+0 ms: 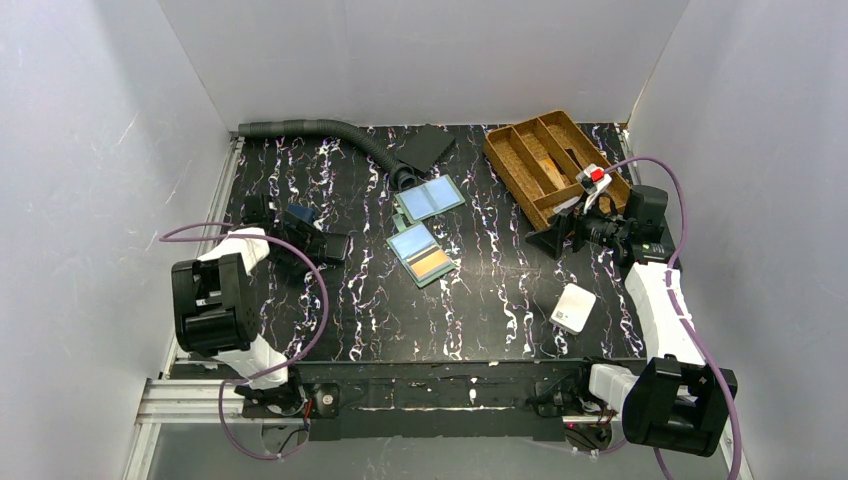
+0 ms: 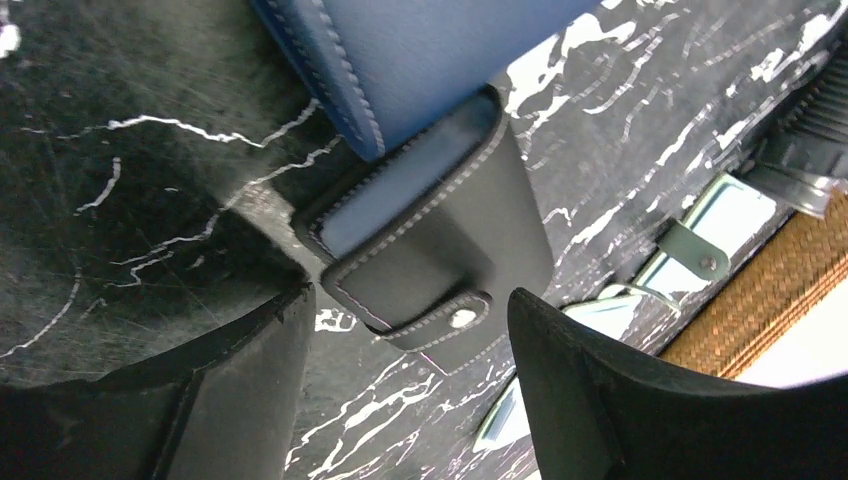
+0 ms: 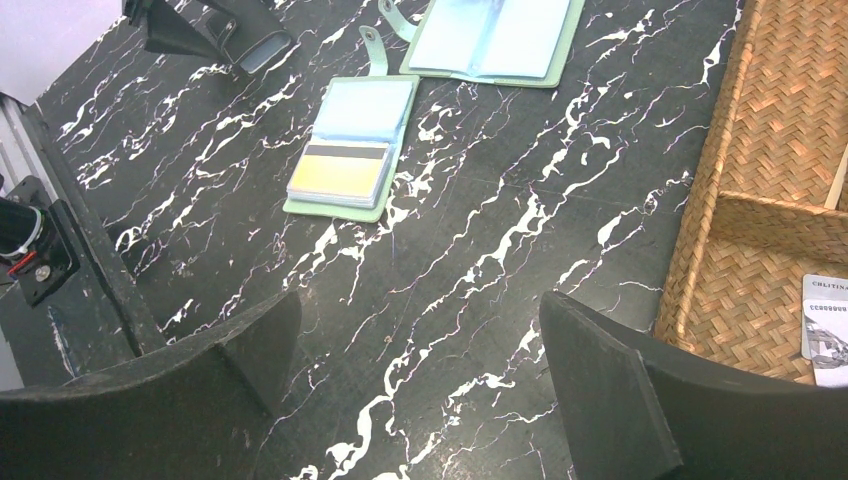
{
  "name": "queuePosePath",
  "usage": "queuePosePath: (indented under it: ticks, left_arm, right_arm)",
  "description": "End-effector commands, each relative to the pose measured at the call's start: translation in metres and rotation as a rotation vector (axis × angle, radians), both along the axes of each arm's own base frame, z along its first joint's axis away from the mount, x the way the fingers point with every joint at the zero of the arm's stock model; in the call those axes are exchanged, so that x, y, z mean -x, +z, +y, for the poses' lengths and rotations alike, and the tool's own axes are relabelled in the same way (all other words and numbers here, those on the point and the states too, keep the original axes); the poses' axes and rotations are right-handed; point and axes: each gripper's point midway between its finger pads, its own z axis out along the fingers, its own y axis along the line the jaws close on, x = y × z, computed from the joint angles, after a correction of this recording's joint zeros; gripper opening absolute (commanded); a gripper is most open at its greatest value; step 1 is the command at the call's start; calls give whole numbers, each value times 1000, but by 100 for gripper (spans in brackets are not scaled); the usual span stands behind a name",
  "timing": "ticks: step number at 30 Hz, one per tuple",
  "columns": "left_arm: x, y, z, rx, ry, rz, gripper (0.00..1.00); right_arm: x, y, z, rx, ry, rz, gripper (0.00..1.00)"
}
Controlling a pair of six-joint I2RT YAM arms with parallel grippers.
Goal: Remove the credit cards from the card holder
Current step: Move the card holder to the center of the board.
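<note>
Top external view is showing the card holder (image 1: pixel 420 253) lying open and flat near the middle of the table (image 1: pixel 480 300), well apart from both my claws. Its far clear pocket is empty and an orange card (image 3: pixel 338 178) is sitting in the near one, still inside. My right claw (image 3: pixel 420 300) is hovering over bare tabletop with its jaws spread wide and nothing between them, the woven tray (image 3: pixel 790 150) just beyond it. My left claw (image 2: pixel 410 298) is also standing open at the table's left side, its two fingers flanking the black snap strap (image 2: pixel 430 250) of the black wallet (image 2: pixel 440 50); whether they are touching it I cannot tell. Another bifold with pale blue panels (image 1: pixel 430 198) is lying just beyond the holder, and a white square box (image 1: pixel 573 308) is resting near my right arm.
</note>
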Motion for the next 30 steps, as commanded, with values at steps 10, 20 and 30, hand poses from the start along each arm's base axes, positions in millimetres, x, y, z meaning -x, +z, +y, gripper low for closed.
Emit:
queuePosePath:
  ticks: [10,20,30]
  left_arm:
    - [1,-26,24,-81,102,81,15]
    - [31,39,-30,58,-236,-203,0]
    - [92,60,-123,193,-570,-264,0]
  right_arm:
    - [-1,2,2,-2,28,-27,98]
    - [1,2,4,-9,40,-24,98]
    - [1,-4,4,-13,49,-5,98]
